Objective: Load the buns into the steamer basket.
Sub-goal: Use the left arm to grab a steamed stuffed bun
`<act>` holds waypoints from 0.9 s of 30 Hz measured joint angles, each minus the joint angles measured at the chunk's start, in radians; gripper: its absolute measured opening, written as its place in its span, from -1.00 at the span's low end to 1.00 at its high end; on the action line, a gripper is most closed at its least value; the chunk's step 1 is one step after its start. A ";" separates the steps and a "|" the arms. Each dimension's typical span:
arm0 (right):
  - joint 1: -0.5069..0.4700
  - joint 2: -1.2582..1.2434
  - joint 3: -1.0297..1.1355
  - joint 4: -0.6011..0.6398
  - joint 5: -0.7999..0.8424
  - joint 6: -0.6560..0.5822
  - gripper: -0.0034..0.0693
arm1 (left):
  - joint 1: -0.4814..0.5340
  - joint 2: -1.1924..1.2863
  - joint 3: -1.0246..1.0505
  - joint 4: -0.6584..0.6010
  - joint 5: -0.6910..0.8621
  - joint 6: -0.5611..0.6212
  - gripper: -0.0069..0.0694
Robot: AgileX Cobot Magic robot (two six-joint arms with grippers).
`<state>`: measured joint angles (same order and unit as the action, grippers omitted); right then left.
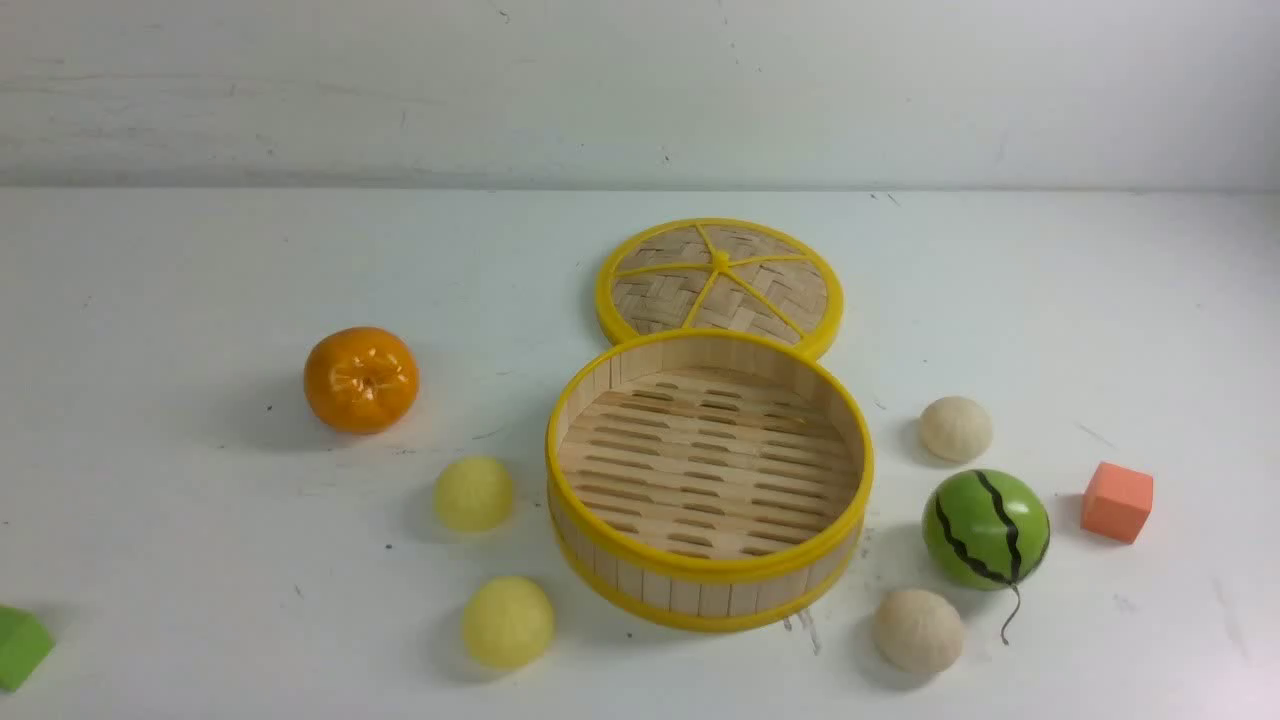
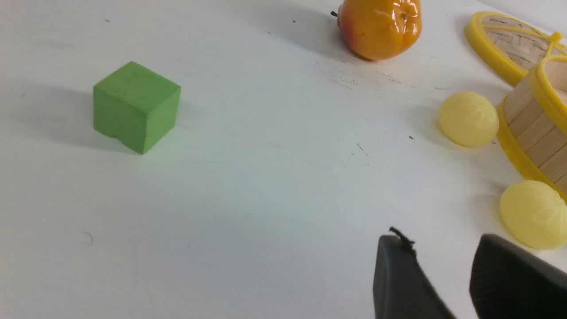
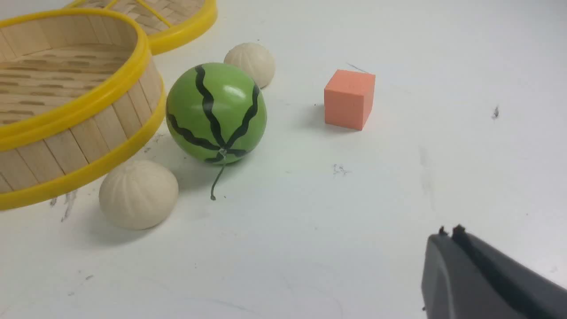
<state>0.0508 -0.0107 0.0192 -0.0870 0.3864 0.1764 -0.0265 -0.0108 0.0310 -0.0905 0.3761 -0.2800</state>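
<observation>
A round, pale, slatted bamboo steamer basket (image 1: 708, 590) with yellow rims is seen at the middle of the white surface (image 1: 180, 560), and only its bare slatted floor is shown inside. All four buns are found outside it, resting on the surface.

On the basket's left, two small pale yellow domes are placed. The farther yellow bun (image 1: 473, 493) lies just beside the wall, and the nearer yellow bun (image 1: 507, 621) lies near the front of the rim. On its right, two cream-white pleated domes are placed: the farther cream bun (image 1: 955, 428) and the nearer cream bun (image 1: 918, 630). A green ball with black watermelon stripes (image 1: 985, 528) is set between them.

A flat woven lid with a yellow rim and spokes (image 1: 720, 280) is laid just behind the basket. A glossy orange tangerine (image 1: 361, 379) is set well apart on the left. A salmon-orange foam cube (image 1: 1116, 501) is seen beside the watermelon ball, and a green foam cube (image 1: 20, 647) at the near left edge.

In the left wrist view, the left claw (image 2: 443, 248) is shown with its dark fingers spread and nothing between them, near the nearer yellow bun. In the right wrist view, the right claw (image 3: 448, 232) is shown with its fingers pressed together, empty, apart from every object.
</observation>
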 joint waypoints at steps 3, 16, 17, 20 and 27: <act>0.000 0.000 0.000 0.000 0.000 0.000 -0.97 | 0.000 0.000 0.000 0.000 0.000 0.000 -0.19; 0.000 0.000 0.000 0.000 0.000 0.000 -0.97 | 0.000 0.000 0.000 0.000 0.000 0.000 -0.19; 0.000 0.000 0.000 0.000 0.000 0.000 -0.97 | 0.000 0.000 0.000 0.000 0.000 0.000 -0.19; 0.000 0.000 0.000 0.000 0.000 0.000 -0.97 | 0.000 0.000 0.000 -0.001 -0.032 0.000 -0.19; 0.000 0.000 0.000 0.000 0.000 0.000 -0.97 | 0.000 0.000 0.000 -0.207 -0.229 -0.158 -0.19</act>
<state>0.0508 -0.0107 0.0192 -0.0870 0.3864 0.1764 -0.0265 -0.0108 0.0310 -0.2977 0.1471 -0.4378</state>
